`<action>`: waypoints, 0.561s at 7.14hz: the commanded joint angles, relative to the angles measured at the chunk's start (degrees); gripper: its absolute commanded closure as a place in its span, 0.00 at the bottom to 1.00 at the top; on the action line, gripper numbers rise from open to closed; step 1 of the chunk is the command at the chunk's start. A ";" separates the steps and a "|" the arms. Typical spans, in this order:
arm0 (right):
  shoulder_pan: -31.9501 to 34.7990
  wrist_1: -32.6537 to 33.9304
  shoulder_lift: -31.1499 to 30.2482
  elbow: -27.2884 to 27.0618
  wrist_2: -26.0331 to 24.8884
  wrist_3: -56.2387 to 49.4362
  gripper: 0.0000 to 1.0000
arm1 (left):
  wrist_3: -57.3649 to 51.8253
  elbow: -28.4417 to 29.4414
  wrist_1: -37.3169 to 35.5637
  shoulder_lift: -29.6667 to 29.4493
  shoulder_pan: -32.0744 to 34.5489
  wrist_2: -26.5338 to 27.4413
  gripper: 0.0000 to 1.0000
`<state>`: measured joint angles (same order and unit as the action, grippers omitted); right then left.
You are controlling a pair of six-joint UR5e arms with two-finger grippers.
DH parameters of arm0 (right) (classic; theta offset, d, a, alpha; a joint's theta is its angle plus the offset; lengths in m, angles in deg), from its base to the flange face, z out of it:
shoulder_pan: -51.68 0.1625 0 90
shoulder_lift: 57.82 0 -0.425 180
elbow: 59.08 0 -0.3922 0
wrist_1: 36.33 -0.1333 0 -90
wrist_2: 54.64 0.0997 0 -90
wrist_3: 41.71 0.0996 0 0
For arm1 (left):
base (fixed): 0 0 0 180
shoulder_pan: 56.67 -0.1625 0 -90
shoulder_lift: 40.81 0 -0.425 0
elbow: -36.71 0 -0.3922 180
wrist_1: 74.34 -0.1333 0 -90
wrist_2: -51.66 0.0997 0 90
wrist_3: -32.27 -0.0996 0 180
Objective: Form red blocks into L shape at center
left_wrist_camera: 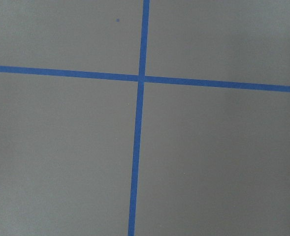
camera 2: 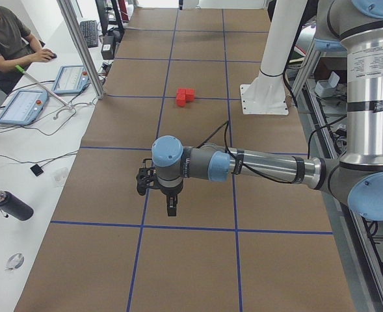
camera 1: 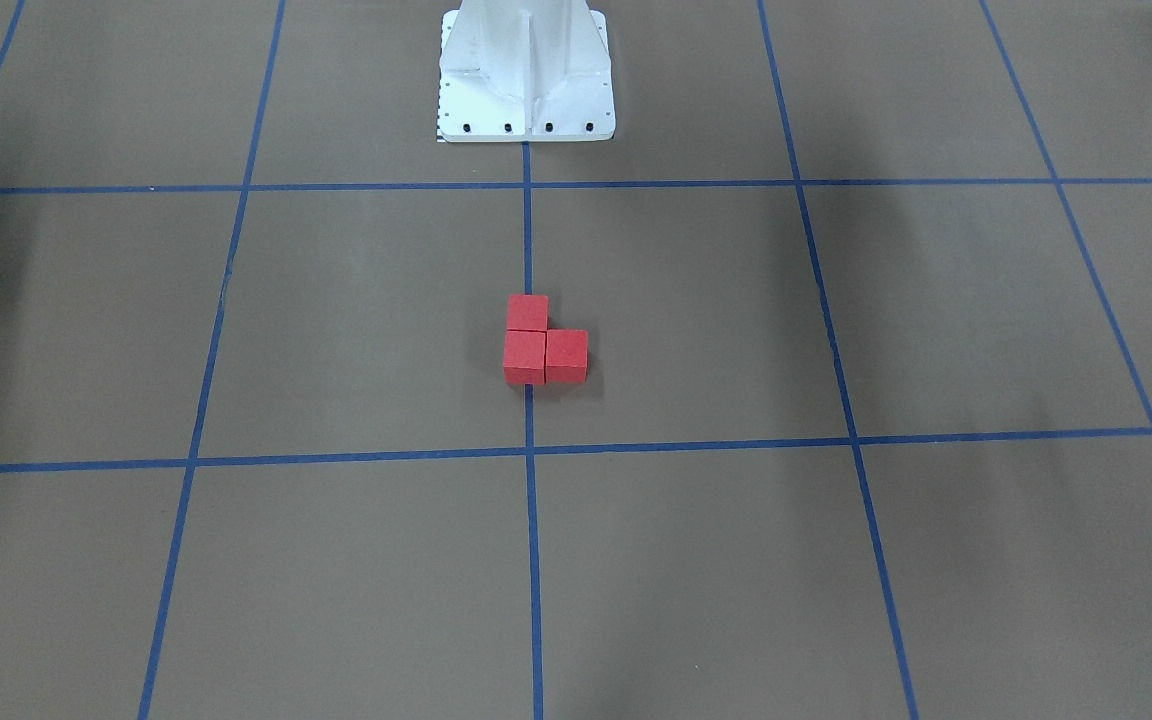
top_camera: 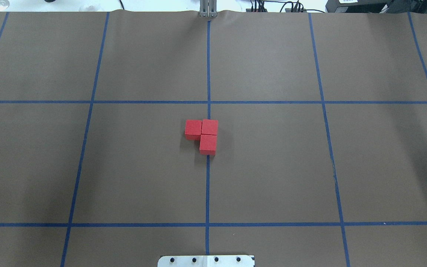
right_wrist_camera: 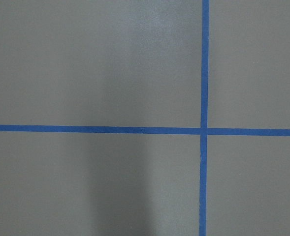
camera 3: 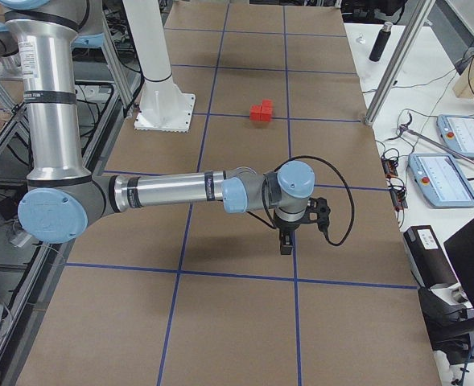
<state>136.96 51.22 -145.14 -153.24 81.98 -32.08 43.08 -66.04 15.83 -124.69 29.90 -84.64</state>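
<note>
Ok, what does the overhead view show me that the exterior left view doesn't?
Only overhead: two of the red blocks sit on the center blue line, the third beside them on the robot's left; no arm shows. Only exterior left: the left hand hangs above the floor, apart from the blocks. Both: three cubes touching in an L.
</note>
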 commanded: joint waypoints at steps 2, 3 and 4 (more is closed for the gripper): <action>-0.29 -0.01 0.32 0.12 -0.21 -0.57 0.00 | -0.70 -0.07 0.18 0.22 0.26 0.24 0.00; -0.29 -0.01 0.40 0.12 -1.26 -1.97 0.00 | -0.79 -0.25 0.44 0.22 0.26 0.24 0.00; -0.29 -0.01 0.40 0.12 -1.27 -1.99 0.00 | -0.88 -0.69 1.22 -0.13 0.26 2.33 0.00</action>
<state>136.72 51.21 -144.79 -153.14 81.08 -33.54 42.36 -66.33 16.38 -124.56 30.16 -83.89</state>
